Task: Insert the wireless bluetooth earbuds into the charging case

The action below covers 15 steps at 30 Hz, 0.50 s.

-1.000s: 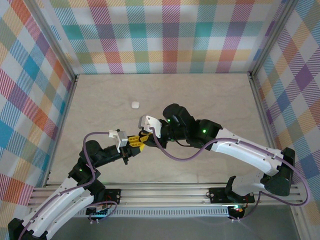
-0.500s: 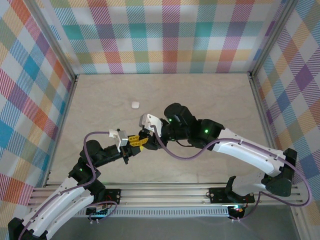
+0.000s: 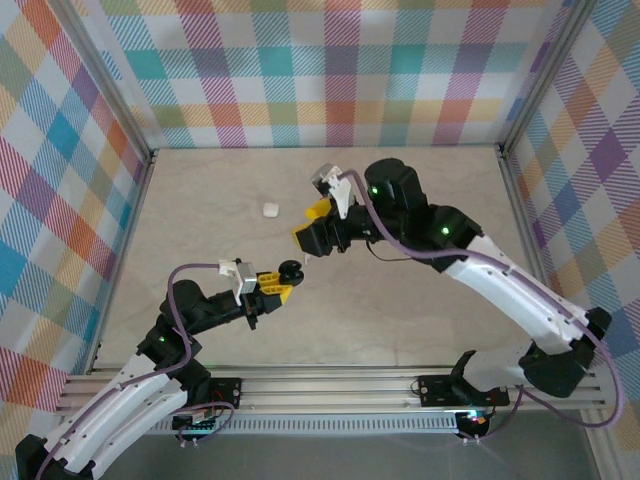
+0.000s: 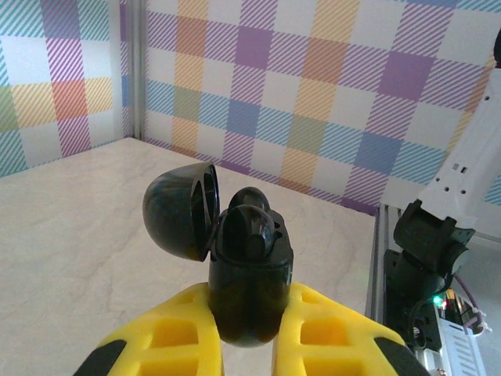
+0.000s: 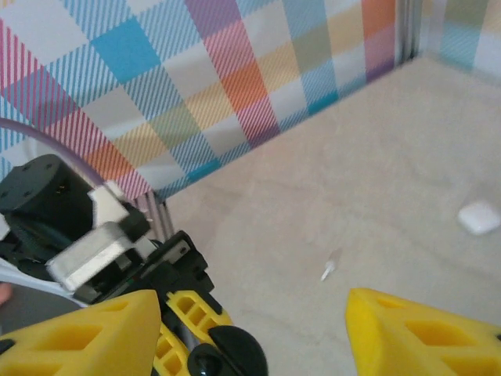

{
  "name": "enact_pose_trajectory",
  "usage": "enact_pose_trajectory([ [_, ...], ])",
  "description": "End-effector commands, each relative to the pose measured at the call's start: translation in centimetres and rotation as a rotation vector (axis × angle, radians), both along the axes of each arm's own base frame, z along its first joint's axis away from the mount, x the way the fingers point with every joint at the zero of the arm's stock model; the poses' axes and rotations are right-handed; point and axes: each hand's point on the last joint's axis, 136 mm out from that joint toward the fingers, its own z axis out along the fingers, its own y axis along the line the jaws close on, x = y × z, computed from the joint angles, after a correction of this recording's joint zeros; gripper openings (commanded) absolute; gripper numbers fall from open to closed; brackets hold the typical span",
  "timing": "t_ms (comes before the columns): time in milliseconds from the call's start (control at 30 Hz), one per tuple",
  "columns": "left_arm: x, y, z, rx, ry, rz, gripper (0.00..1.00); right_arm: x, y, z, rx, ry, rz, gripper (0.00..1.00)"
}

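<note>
My left gripper (image 3: 272,283) (image 4: 249,333) is shut on the black charging case (image 3: 290,268) (image 4: 249,282), holding it upright. The case's lid (image 4: 182,211) is swung open to the left. Two black earbuds (image 4: 244,231) sit in the case's wells. My right gripper (image 3: 308,227) (image 5: 250,309) hangs open and empty, up and to the right of the case and apart from it. In the right wrist view the case's lid (image 5: 235,348) shows between the right fingers, below them. A tiny white stemmed earbud (image 5: 329,269) lies on the table beyond.
A small white rounded object (image 3: 269,209) (image 5: 478,217) lies on the beige table (image 3: 420,320), behind and left of the right gripper. Plaid walls and metal rails (image 3: 128,250) close in the table on three sides.
My right gripper has opened and drawn back from the case, moving up and toward the far right. The left gripper and the case have stayed put.
</note>
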Motion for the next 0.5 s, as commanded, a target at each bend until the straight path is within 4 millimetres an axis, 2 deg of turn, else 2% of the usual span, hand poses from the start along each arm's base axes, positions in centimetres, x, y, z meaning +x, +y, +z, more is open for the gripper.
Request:
enact_pose_trajectory([
  [0,-1.3,-0.4,2.4,-0.039,-0.044,-0.066,0.0,-1.1,0.6,-2.6,0.002,0.285,0.078,0.63],
  [200,-1.9,-0.5,2.8,-0.048,-0.042,-0.096,0.0,-2.1,1.7,-4.0,0.001,0.413,0.178,0.62],
  [467,-1.2,-0.1,3.2,-0.065,-0.043,-0.044,0.0,-3.3,2.6,-4.9,0.012,0.522,0.278,0.58],
])
